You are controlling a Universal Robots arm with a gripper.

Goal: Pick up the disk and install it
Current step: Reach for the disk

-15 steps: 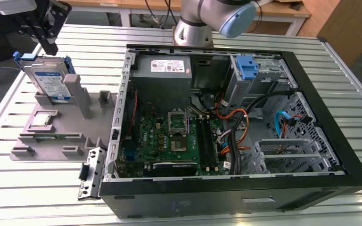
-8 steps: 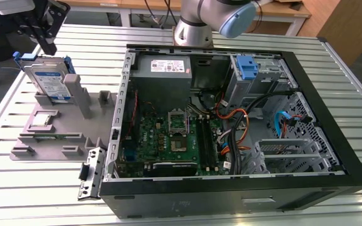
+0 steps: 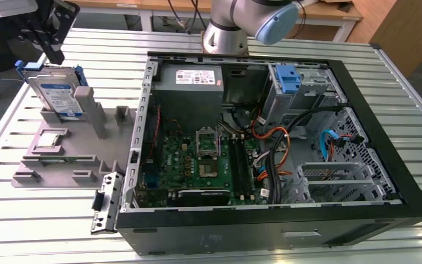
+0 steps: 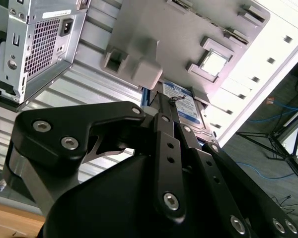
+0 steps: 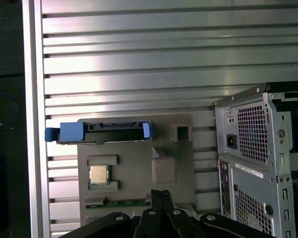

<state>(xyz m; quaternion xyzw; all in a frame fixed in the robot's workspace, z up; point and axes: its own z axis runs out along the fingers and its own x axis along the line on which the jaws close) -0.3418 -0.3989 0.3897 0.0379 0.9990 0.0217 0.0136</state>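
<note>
Slatted metal desk, grey fixture tray beside open computer case. Disk: stands on edge in the tray's end slot, long axis along that end. Claw: fingers together, empty, directly above the disk's upper edge, apparently not touching.

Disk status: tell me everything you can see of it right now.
The disk is a silver rectangular drive with a white-and-blue label, framed by a blue plastic carrier with tabs at its ends. It stands on edge in a slot of the grey fixture on the slatted table, at the exterior view's left of the open computer case. The gripper hangs just above its top edge, jaws together, not holding it.
</note>
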